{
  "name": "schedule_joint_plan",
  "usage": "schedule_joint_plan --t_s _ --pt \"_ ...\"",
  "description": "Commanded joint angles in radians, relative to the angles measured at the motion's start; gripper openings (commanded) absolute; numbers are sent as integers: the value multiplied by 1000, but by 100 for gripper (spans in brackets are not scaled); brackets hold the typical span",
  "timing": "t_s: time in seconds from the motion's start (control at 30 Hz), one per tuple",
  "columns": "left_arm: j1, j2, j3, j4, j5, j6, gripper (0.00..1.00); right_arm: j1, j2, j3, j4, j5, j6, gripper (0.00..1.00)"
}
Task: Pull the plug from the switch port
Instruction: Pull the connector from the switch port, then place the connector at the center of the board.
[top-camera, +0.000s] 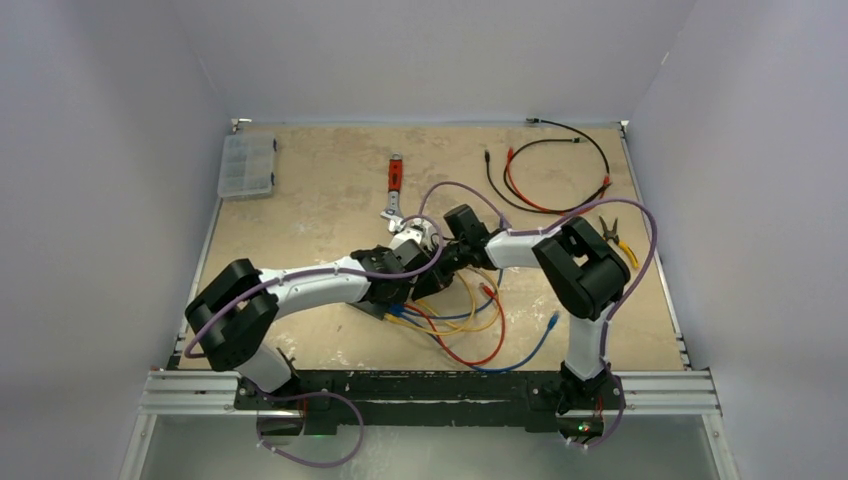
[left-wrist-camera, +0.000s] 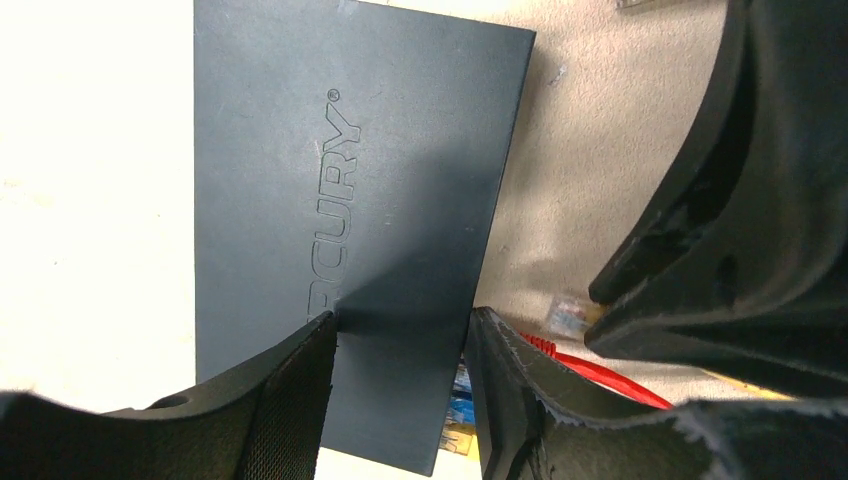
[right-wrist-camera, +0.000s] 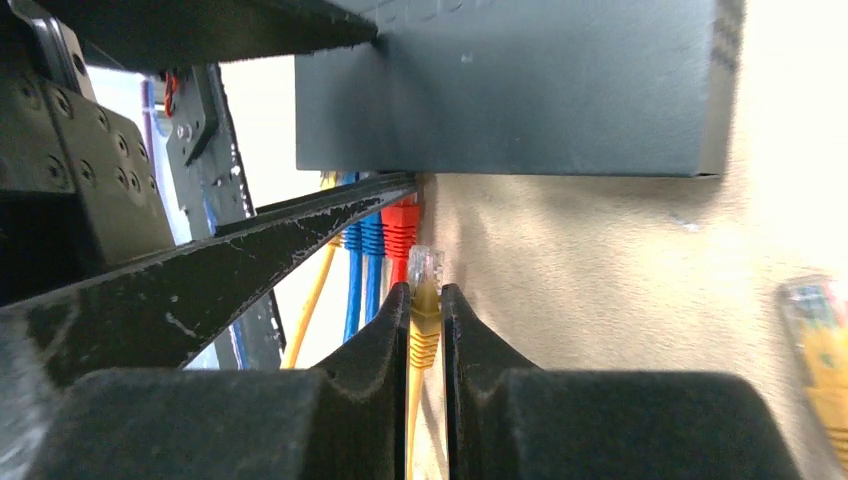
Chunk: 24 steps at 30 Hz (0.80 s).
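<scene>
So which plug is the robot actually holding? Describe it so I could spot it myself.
Start at the flat black switch. At its port edge sit a red plug and blue plugs. The yellow plug beside them, clear-tipped and pinched in the right gripper, alone stands off the box.

Top view evenly lit. Left wrist view: surface (left-wrist-camera: 90, 250) blown out white, switch (left-wrist-camera: 300, 150) half shadowed. Right wrist view: edge connector (right-wrist-camera: 815, 340) blurred.

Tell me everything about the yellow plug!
The yellow plug has a clear plastic tip and a ribbed yellow sleeve, with a yellow cable running back. The right claw pinches its sleeve from both sides. It points at the black switch but sits just outside it, next to a red plug.
</scene>
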Motion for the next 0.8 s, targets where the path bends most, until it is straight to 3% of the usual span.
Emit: schedule_joint_plan --t_s 0.0,0.3,0.53,0.77 --pt "43 13 -79 -23 -44 17 49 -45 -63 49 37 77 59 0" --pt "43 -92 -143 98 80 30 60 -121 -203 22 125 256 129 0" --pt "47 -189 -167 224 194 12 79 -116 -249 -19 78 366 85 42" --pt "152 -311 -226 359 415 -8 84 -78 -307 -67 10 476 47 55"
